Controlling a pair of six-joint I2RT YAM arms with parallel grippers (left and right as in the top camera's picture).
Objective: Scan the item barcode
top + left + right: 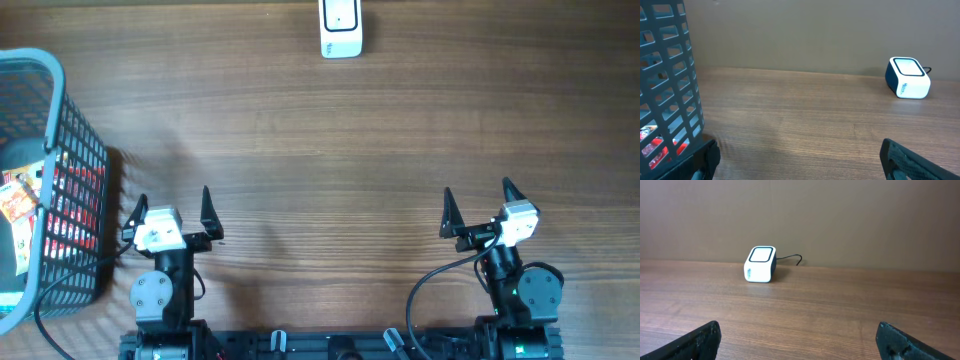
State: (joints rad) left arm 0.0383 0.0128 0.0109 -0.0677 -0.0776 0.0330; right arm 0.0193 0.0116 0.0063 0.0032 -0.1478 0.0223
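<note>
A white and dark blue barcode scanner (341, 28) stands at the far edge of the table, also in the left wrist view as the scanner (907, 77) and in the right wrist view as the scanner (761, 264). Packaged items (20, 205) with red and white print lie inside a grey mesh basket (68, 120) at the left. My left gripper (172, 207) is open near the front edge, just right of the basket, with nothing between its fingers. My right gripper (478, 207) is open at the front right, also holding nothing.
The basket's wall (665, 85) fills the left side of the left wrist view. A dark cable (790, 258) runs from the scanner's back. Bare wooden tabletop (330, 160) lies between the grippers and the scanner.
</note>
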